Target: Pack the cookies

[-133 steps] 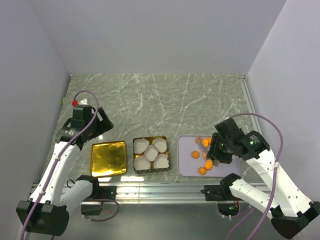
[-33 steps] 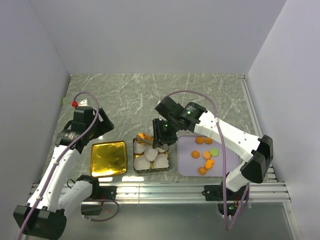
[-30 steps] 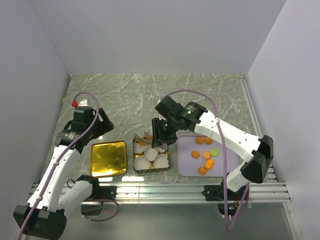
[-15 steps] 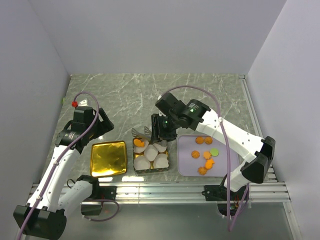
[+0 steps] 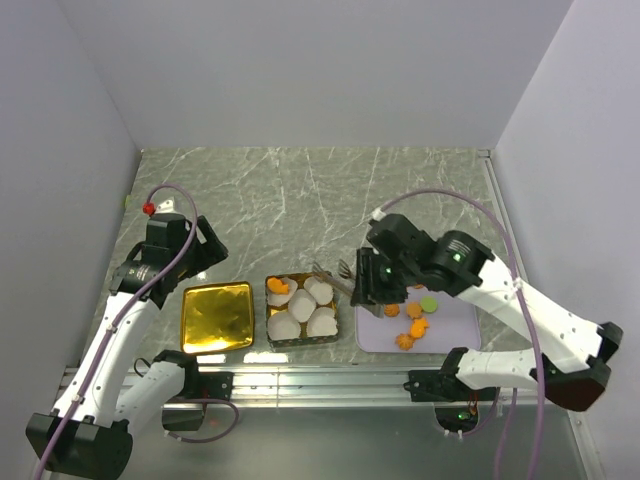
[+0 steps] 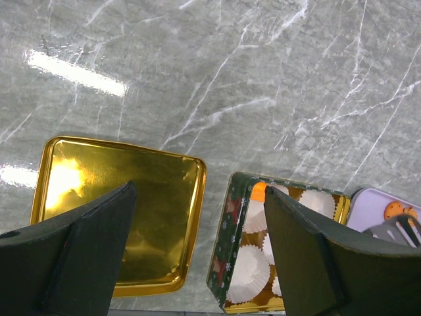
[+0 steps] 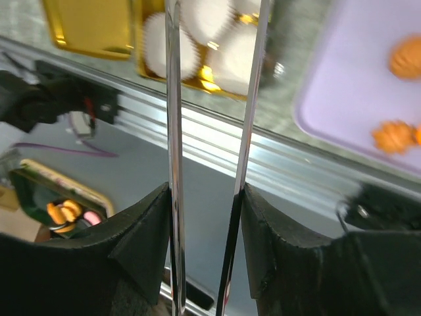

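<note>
Several orange cookies (image 5: 412, 322) lie on a lavender tray (image 5: 372, 338); they also show in the right wrist view (image 7: 392, 135). One cookie (image 5: 279, 285) sits in the back left paper cup of the open tin (image 5: 301, 340), and shows in the left wrist view (image 6: 260, 191). My right gripper (image 5: 368, 281) holds metal tongs (image 5: 335, 274), whose two blades (image 7: 173, 99) pass between my fingers. The tongs' tips are empty, between the tin and the tray. My left gripper (image 5: 195, 250) is open and empty, above the bare table behind the lid.
A gold lid (image 5: 216, 317) lies left of the tin. White paper cups (image 5: 322, 322) fill the tin. A green round piece (image 5: 429, 303) lies on the tray. Grey walls stand on both sides and at the back. A metal rail (image 5: 320, 382) runs along the near edge.
My right gripper carried a cookie in the tongs from the tray to the tin, left it in the back left cup, and has swung back right to the tray's left edge. The left arm stayed still.
</note>
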Available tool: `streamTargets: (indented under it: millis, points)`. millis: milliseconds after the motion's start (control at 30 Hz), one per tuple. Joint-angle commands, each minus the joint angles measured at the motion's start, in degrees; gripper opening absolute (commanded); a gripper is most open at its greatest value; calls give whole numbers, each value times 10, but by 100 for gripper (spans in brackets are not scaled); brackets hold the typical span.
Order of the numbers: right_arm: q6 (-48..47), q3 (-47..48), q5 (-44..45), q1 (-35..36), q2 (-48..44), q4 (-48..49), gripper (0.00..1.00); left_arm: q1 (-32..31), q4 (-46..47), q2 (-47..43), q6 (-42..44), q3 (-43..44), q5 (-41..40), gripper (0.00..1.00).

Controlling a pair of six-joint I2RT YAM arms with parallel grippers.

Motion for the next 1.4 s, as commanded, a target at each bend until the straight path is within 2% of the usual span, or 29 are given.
streamTargets:
  millis: [0, 267, 500, 867, 1200, 1300, 1367]
  points:
    - [25, -39, 51, -6, -52, -38, 51, -3, 17, -4, -1, 1, 2, 85]
    - [79, -135, 87, -7, -138, -71, 52, -3, 18, 0, 1, 0, 9, 84]
    - [126, -182, 121, -8, -196, -87, 54, -13, 17, 14, 4, 1, 17, 84]
    - [156, -255, 122, -7, -231, -92, 57, -30, 17, 20, 3, 1, 15, 84]
    - [149, -262, 114, -7, -221, -75, 57, -66, 6, 18, -9, 4, -12, 83]
    - [144, -262, 106, -7, -218, -68, 54, -70, 4, 16, -11, 4, -15, 83]
    - [143, -264, 97, -8, -220, -62, 46, -71, 4, 16, -12, 4, -18, 83]
